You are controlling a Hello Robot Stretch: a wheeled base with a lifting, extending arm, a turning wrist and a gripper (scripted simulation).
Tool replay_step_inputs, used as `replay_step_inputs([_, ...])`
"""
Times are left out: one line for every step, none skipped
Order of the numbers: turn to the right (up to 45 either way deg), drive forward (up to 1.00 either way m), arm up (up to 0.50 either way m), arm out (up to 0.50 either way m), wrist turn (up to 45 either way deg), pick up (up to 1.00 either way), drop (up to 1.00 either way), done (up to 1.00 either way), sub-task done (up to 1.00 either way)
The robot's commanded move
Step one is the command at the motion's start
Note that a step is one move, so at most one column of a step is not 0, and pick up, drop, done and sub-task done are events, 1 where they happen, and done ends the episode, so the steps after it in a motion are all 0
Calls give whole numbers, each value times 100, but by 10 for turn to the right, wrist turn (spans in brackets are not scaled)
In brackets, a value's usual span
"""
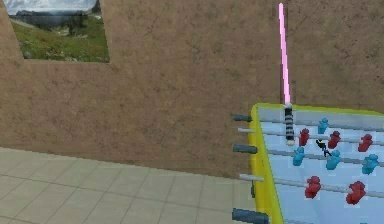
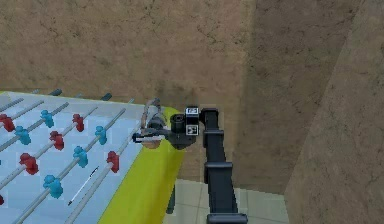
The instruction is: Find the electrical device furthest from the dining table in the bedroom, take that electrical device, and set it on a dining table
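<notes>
A table football game with a yellow rim [image 1: 262, 165] stands at the forward view's right, with red and blue figures on rods. A thin glowing pink rod [image 1: 285, 55] with a black-and-white handle [image 1: 290, 123] stands upright at its far edge, and a small dark blob [image 1: 322, 147] lies on the playing field. In the arm side view the same table [image 2: 135, 185] is at the left. My arm [image 2: 218, 175] rises beside it, and my gripper [image 2: 152, 127] is at the table's yellow corner. I cannot tell whether it holds anything.
A rough brown wall [image 1: 180, 80] runs close behind the table, with a landscape picture [image 1: 60, 30] hung at the upper left. Beige floor tiles [image 1: 100, 185] lie free to the table's left. In the arm side view a wall corner [image 2: 330, 110] juts out at the right.
</notes>
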Motion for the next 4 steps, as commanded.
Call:
replay_step_inputs([0,0,0,0,0,100,0,0,0])
replay_step_inputs([0,0,10,0,0,0,0,0,0])
replay_step_inputs([0,0,4,0,0,0,0,0,0])
replay_step_inputs([0,0,0,0,-450,0,0,0,0])
